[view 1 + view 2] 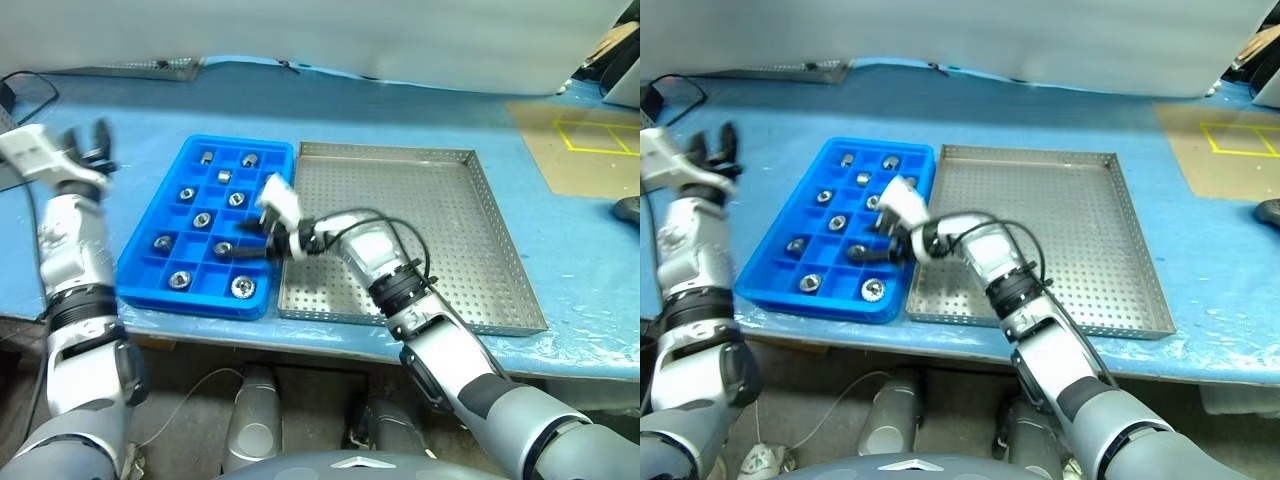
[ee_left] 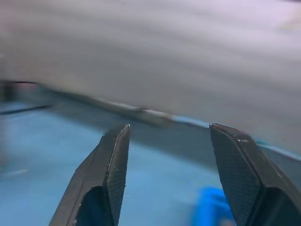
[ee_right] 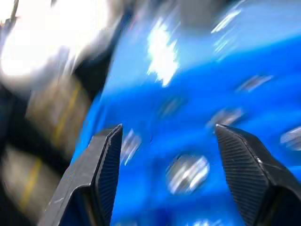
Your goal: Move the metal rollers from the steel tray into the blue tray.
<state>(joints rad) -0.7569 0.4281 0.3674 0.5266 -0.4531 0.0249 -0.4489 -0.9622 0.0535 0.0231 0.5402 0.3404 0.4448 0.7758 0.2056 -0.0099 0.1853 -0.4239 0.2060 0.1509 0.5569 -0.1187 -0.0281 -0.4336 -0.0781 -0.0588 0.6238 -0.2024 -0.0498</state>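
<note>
Hovering released over bright blue gridded plastic tray of shiny metal rollers: right gripper; left gripper likewise released, far left.

No writing, label, brand or number can be read anywhere here. The only sign-like marking is a set of yellow lines forming boxes on the tan mat at the table's far right, and they carry no letters.
</note>
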